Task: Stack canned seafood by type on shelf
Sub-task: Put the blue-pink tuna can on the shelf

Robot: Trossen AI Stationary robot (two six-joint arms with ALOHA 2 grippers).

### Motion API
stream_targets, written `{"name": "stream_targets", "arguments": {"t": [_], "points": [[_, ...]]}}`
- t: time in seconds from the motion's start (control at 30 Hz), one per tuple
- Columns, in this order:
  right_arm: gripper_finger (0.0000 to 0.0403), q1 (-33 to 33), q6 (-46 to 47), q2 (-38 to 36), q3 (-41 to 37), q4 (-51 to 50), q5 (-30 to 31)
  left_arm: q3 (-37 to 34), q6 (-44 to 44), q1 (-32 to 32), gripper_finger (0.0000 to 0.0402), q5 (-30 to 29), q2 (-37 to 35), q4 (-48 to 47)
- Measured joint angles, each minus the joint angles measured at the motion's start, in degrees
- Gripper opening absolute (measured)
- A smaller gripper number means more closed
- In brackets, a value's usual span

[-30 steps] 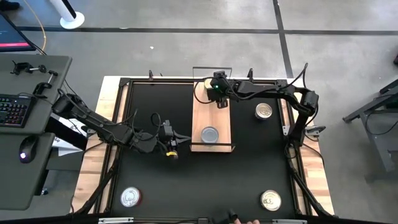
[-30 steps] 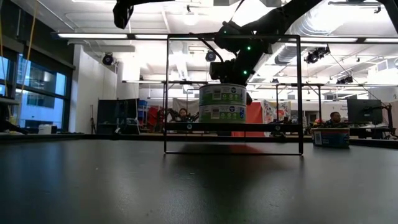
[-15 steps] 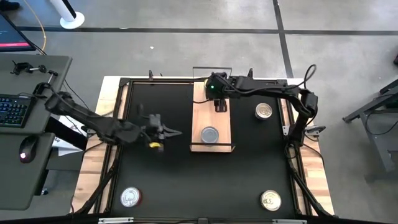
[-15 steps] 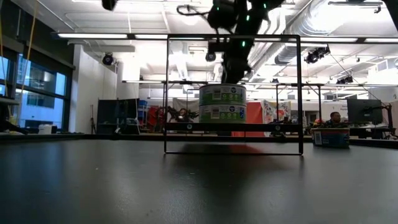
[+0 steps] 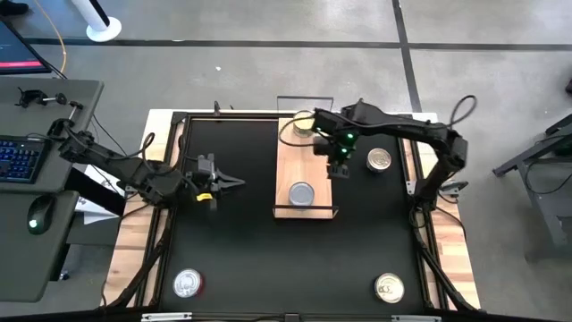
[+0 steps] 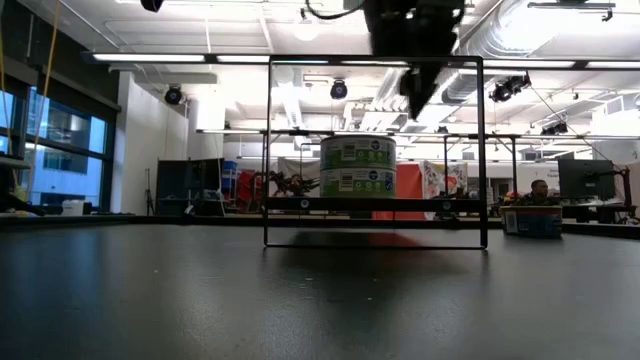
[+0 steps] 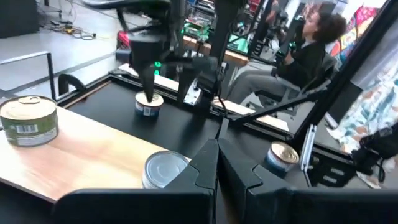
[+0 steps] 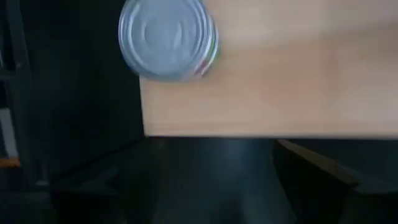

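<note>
I see a shelf (image 5: 307, 170) of pale, smooth wood with thin black wire rails (image 6: 375, 60). The silver tin (image 5: 302, 193) near the picture's middle has a shiny metal lid. The tabletop (image 5: 232, 250) looks black and matt.

Past the left gripper (image 7: 217, 163), its two dark fingers pressed together, lies the wooden shelf (image 7: 93, 155) with a gold-lidded tin (image 7: 28, 120) and a silver-lidded tin (image 7: 165, 170) — beyond it, two more tins (image 7: 149, 104) (image 7: 283, 157) sit on the black table (image 7: 186, 127), and a seated person (image 7: 305, 56) behind.
</note>
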Motion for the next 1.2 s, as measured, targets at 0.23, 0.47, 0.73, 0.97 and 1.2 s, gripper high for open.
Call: {"name": "stream_targets", "arguments": {"t": [0.23, 0.47, 0.73, 0.97, 1.2], "points": [[0.0282, 5.6, 17.5, -15.3, -13.6, 2.7, 0.0, 0.0, -0.9, -0.1, 0.0, 3.7, 0.0, -3.9], [0.0282, 18.7, 47.4, -28.7, -20.8, 13.3, 2.6, 0.0, 3.6, -0.1, 0.0, 6.4, 0.0, -5.3], [0.0282, 40.2, 74.0, -26.7, -24.7, 16.7, 5.6, 0.0, 7.0, -0.1, 0.0, 10.0, 0.0, -8.8], [0.0282, 52.3, 91.9, -19.8, -24.9, 18.8, 12.5, 0.0, -0.8, -0.1, 0.0, 10.0, 0.0, -12.5], [0.0282, 58.3, 90.5, -14.2, -24.9, 20.1, 9.9, -0.1, -9.0, -1.7, 0.0, 7.6, 1.7, -9.0]]}}
